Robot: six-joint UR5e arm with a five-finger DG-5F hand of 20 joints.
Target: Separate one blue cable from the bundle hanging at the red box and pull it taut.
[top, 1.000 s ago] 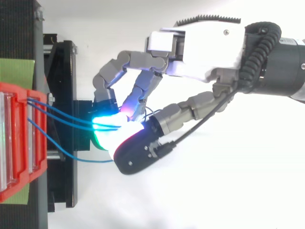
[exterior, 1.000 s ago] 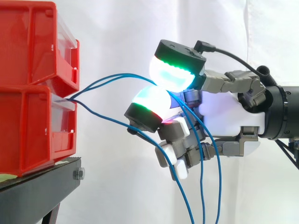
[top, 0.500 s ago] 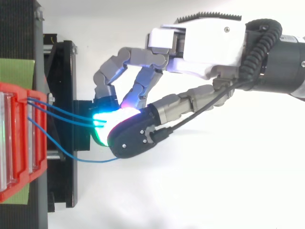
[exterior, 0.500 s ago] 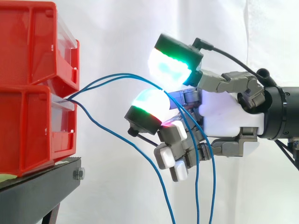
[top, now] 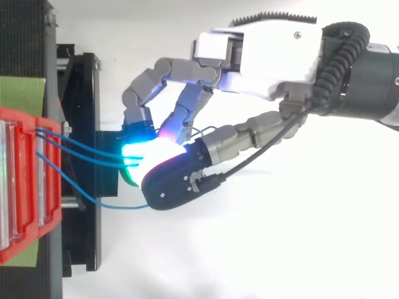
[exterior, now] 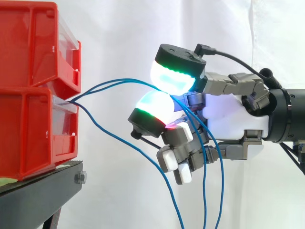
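Note:
Two stacked red bins stand at the left on a black stand. Three blue cables come out between the bins. Two of them arc up and right into my hand, pinched between a glowing upper pad and a lower pad, then drop down in front of the curled fingers. The third cable hangs loose, sagging down and to the right below the hand. From above, the pinched pair runs from the red bin to the glowing pads, and the loose cable loops beside them.
A white curtain hangs behind everything. The black stand juts out under the hand's fingertips in the top view, with a green patch beside the bins. The arm comes in from the right.
The upper pad lifted slightly half a second ago and has come back down on the two cables. The third cable has dropped lower and away from the hand.

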